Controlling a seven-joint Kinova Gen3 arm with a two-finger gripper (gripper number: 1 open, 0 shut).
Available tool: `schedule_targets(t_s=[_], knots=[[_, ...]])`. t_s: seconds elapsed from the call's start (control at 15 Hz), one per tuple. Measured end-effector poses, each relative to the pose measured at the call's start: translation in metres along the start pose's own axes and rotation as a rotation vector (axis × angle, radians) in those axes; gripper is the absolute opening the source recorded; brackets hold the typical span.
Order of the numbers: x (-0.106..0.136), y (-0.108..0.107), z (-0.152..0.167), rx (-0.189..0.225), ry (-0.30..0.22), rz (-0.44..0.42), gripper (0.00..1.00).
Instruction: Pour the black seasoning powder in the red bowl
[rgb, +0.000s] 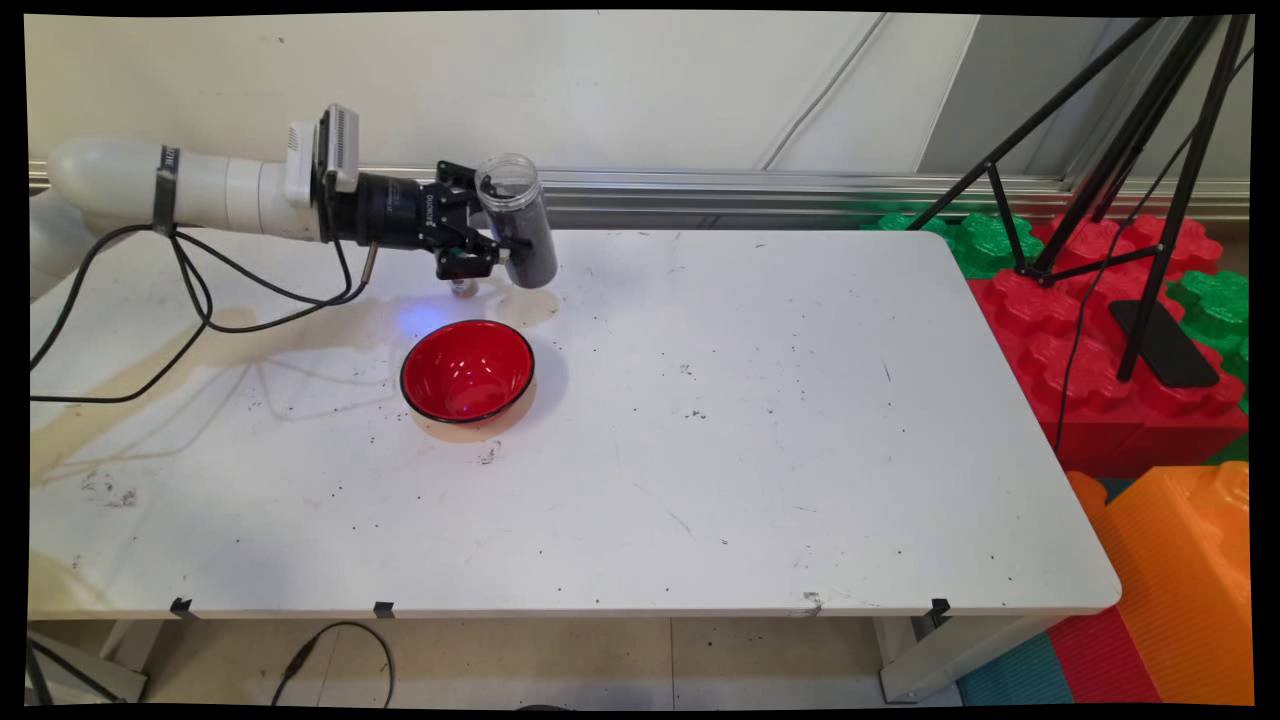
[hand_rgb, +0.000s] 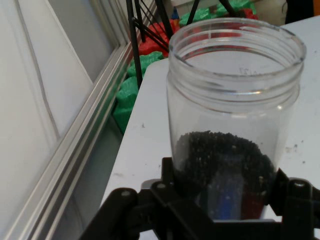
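Note:
My black gripper (rgb: 500, 248) is shut on a clear open-topped jar (rgb: 518, 222), held above the back edge of the white table (rgb: 760, 420), left of centre, and leaning slightly. The jar's lower half is filled with dark granules (rgb: 532, 258). In the hand view the jar (hand_rgb: 234, 100) stands right of centre, its dark granules (hand_rgb: 222, 155) lying in the bottom, and the gripper (hand_rgb: 222, 192) clamps its base from both sides. A red bowl (rgb: 467, 370) with a black rim stands on the table just in front of and below the jar; it looks empty.
Black cables (rgb: 180, 290) hang from the arm over the table's left side. Red, green and orange foam blocks (rgb: 1100, 330) and a black tripod (rgb: 1150, 200) stand off the table's right end. A metal rail (rgb: 750, 195) runs along the wall behind.

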Motion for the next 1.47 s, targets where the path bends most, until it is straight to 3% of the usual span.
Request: schedule_targets(t_s=[0.47, 1.47], knots=[[-0.011, -0.003, -0.009, 0.000, -0.004, 0.131, 0.00], [-0.029, 0.005, -0.021, 0.014, 0.011, 0.495, 0.00]])
